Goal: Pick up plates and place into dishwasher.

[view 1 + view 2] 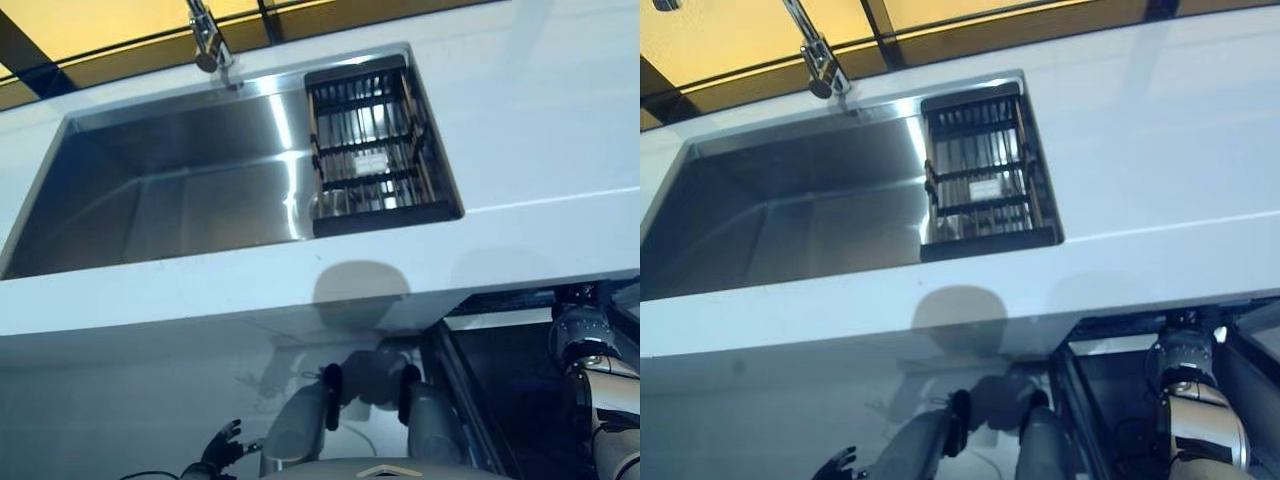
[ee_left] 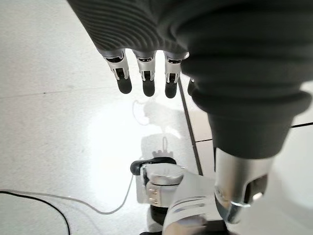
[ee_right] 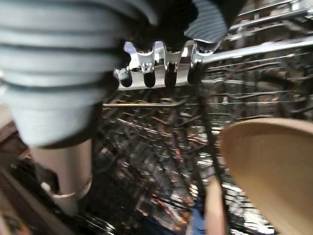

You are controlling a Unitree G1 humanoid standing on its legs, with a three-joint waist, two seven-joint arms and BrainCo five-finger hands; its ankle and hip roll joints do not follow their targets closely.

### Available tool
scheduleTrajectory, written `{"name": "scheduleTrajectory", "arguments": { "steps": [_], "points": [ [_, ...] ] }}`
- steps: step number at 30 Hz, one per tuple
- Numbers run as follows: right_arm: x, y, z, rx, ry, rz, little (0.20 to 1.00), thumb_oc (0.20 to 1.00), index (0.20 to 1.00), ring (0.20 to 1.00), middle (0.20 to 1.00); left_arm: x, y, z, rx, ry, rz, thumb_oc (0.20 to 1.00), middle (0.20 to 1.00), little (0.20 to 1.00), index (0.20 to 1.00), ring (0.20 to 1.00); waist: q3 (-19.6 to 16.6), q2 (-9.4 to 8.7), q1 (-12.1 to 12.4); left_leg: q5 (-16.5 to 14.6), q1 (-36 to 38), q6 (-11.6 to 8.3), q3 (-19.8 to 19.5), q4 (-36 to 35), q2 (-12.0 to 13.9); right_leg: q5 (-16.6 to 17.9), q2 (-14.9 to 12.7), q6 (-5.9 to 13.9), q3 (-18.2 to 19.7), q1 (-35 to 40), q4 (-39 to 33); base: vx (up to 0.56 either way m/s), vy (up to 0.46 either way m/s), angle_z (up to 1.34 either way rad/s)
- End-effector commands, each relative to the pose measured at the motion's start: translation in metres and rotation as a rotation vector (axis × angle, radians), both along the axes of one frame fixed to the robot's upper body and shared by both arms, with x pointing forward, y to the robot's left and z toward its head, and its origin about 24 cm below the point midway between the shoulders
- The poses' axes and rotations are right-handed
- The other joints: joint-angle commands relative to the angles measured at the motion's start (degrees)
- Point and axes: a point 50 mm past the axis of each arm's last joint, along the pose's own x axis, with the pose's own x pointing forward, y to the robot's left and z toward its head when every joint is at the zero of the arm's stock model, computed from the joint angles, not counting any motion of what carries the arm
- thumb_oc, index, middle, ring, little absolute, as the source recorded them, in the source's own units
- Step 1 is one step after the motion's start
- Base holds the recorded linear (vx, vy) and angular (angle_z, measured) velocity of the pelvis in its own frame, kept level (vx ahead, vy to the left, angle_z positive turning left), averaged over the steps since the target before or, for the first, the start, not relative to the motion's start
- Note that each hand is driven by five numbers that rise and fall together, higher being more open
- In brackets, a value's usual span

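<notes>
Tan plate (image 3: pixel 271 171) upright in dishwasher rack (image 3: pixel 146 142).

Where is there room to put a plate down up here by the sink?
The white countertop to the right of the sink is bare, and so is the strip along its front edge. The steel basin left of the black drying rack is bare too. The rack crowds the sink's right end. Down in the dishwasher rack, a tan plate already stands among wires.

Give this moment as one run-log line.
left hand: open, over floor | right hand: open, over dishwasher wire rack | tan round plate: in rack
</notes>
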Motion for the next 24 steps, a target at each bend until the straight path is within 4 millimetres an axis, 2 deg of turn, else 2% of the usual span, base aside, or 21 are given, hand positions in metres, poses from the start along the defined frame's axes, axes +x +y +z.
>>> {"name": "scheduleTrajectory", "arguments": {
  "steps": [1, 5, 9, 13, 15, 17, 19, 21, 22, 24],
  "points": [
    [-0.017, -0.024, 0.016, -0.142, -0.010, -0.102, 1.000, 1.000, 1.000, 1.000, 1.000, -0.018, 0.015, 0.001, 0.038, 0.016, 0.053, 1.000, 1.000, 1.000, 1.000, 1.000, -5.3, -2.09, 0.7, 0.3, -0.2, -0.13, 1.2, -0.5, 1.6, 2.9, 1.6, 1.08, 3.6, 4.6, -6.9, 0.07, 0.045, -0.01],
    [-0.048, -0.033, 0.004, -0.203, 0.072, -0.175, 1.000, 1.000, 1.000, 1.000, 1.000, -0.026, 0.017, 0.001, 0.034, 0.024, 0.084, 1.000, 1.000, 1.000, 1.000, 1.000, -6.9, -3.13, -0.6, -0.2, 2.7, 0.12, 2.2, -2.4, 1.5, 3.2, 1.5, 1.74, 4.4, 6.8, -8.9, 0.06, 0.054, -0.07],
    [-0.088, -0.042, -0.014, -0.137, 0.102, -0.341, 1.000, 1.000, 1.000, 1.000, 1.000, -0.032, 0.022, 0.002, 0.041, 0.031, 0.121, 1.000, 1.000, 1.000, 1.000, 1.000, -8.3, -4.23, -1.9, -0.6, 5.2, 0.35, 3.1, -4.4, 1.7, 3.6, 1.7, 2.46, 5.1, 8.6, -10.7, 0.03, 0.043, -0.12],
    [-0.116, -0.051, -0.024, -0.055, 0.121, -0.454, 1.000, 1.000, 1.000, 1.000, 1.000, -0.036, 0.027, 0.003, 0.053, 0.031, 0.139, 1.000, 1.000, 1.000, 1.000, 1.000, -9.5, -5.21, -2.2, -0.8, 7.0, 0.59, 3.6, -6.1, 1.9, 4.1, 1.6, 2.90, 5.4, 10.1, -12.2, 0.00, 0.025, -0.15],
    [-0.128, -0.057, -0.025, -0.081, 0.146, -0.458, 1.000, 1.000, 1.000, 1.000, 1.000, -0.037, 0.030, 0.004, 0.061, 0.033, 0.141, 1.000, 1.000, 1.000, 1.000, 1.000, -10.2, -5.77, -2.3, -0.9, 7.9, 0.61, 3.8, -6.8, 1.9, 4.2, 1.7, 3.02, 5.3, 10.7, -12.7, 0.00, 0.026, -0.08],
    [-0.128, -0.058, -0.022, -0.153, 0.196, -0.403, 1.000, 1.000, 1.000, 1.000, 1.000, -0.037, 0.032, 0.005, 0.065, 0.032, 0.148, 1.000, 1.000, 1.000, 1.000, 1.000, -10.6, -6.16, -2.5, -0.9, 8.4, 0.63, 4.0, -7.3, 1.9, 4.4, 1.7, 3.10, 5.3, 11.1, -13.1, -0.01, 0.035, -0.02],
    [-0.121, -0.054, -0.017, -0.256, 0.239, -0.308, 1.000, 1.000, 1.000, 1.000, 1.000, -0.036, 0.036, 0.006, 0.066, 0.026, 0.168, 1.000, 1.000, 1.000, 1.000, 1.000, -10.9, -6.59, -3.1, -0.7, 9.1, 0.73, 4.4, -7.9, 1.9, 4.6, 1.8, 3.10, 5.6, 11.5, -13.4, -0.02, 0.043, -0.06],
    [-0.101, -0.036, -0.006, -0.379, 0.195, -0.182, 1.000, 1.000, 1.000, 1.000, 1.000, -0.038, 0.041, 0.008, 0.062, 0.017, 0.204, 1.000, 1.000, 1.000, 1.000, 1.000, -11.2, -7.22, -4.4, -0.3, 9.9, 0.98, 5.0, -8.9, 2.0, 4.8, 2.0, 3.11, 6.2, 11.5, -13.8, -0.03, 0.049, -0.18],
    [-0.097, -0.029, -0.004, -0.407, 0.174, -0.153, 1.000, 1.000, 1.000, 1.000, 1.000, -0.038, 0.044, 0.009, 0.060, 0.014, 0.217, 1.000, 1.000, 1.000, 1.000, 1.000, -11.2, -7.47, -4.9, -0.2, 10.1, 1.11, 5.3, -9.3, 2.0, 4.8, 2.1, 3.15, 6.3, 11.4, -13.7, -0.05, 0.057, -0.21],
    [-0.105, -0.020, -0.007, -0.430, 0.146, -0.124, 1.000, 1.000, 1.000, 1.000, 1.000, -0.040, 0.047, 0.009, 0.056, 0.012, 0.259, 1.000, 1.000, 1.000, 1.000, 1.000, -11.5, -8.00, -6.6, -0.2, 10.8, 1.52, 6.3, -10.1, 2.1, 4.9, 2.4, 3.38, 6.9, 10.9, -13.5, -0.05, 0.056, -0.16]
  ]
}}
